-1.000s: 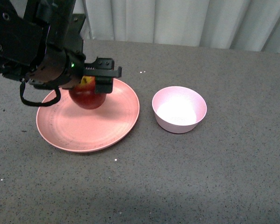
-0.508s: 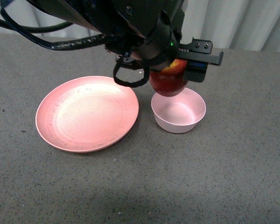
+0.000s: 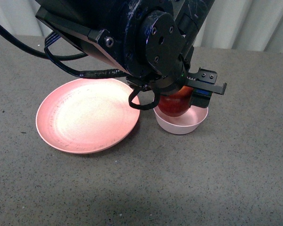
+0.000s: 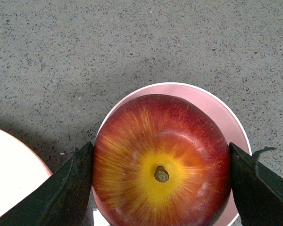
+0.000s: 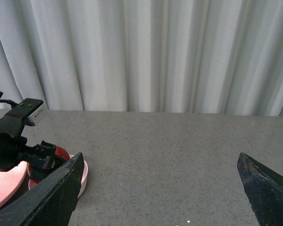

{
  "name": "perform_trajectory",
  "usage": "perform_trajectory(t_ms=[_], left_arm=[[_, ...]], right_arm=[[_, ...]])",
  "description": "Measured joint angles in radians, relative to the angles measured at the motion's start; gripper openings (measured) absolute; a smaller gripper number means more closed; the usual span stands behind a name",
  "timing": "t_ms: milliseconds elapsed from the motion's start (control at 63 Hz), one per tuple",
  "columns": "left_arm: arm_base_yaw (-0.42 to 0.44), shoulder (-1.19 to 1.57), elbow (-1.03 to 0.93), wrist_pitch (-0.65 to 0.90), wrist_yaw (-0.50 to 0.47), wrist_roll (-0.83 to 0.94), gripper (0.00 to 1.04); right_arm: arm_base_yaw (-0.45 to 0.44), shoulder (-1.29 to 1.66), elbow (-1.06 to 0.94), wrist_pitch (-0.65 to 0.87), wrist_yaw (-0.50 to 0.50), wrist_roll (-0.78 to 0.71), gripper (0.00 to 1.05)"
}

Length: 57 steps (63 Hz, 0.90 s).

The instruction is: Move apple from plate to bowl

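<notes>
The dark-red apple [image 3: 173,105] with a yellow patch round its stem [image 4: 161,174] sits low inside the rim of the small pale pink bowl [image 3: 184,126]. My left gripper [image 3: 179,98] is shut on it, one black finger on each side [image 4: 80,174]. I cannot tell whether the apple touches the bowl's bottom. The wide salmon-pink plate [image 3: 85,117] lies to the left of the bowl with nothing on it. In the right wrist view my right gripper [image 5: 159,162] is open over bare table, well away from the bowl [image 5: 83,172].
The tabletop [image 3: 226,179] is grey and speckled. White curtains [image 5: 146,52] hang behind its far edge. The left arm's dark body [image 3: 132,37] hides the table behind the bowl and part of the plate's far rim.
The left gripper carried the apple off the plate and rightward, first to above the bowl, then down into it. The plate now lies bare.
</notes>
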Motion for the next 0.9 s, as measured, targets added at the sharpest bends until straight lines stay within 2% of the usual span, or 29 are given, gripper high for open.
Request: perform_trajectory(t_ms=[556,730,905], left_arm=[[-0.003,0.040,0.010,0.016,0.014,0.019,0.74],[-0.003,0.036,0.009,0.031,0.005,0.018,0.99],[0.000,-0.031,-0.015,0.061,0.009,0.012,0.98]], right_arm=[[0.000,0.000,0.000,0.000,0.000,0.000,0.95],[0.000,0.000,0.000,0.000,0.000,0.000,0.95],[0.000,0.000,0.000,0.000,0.000,0.000,0.95]])
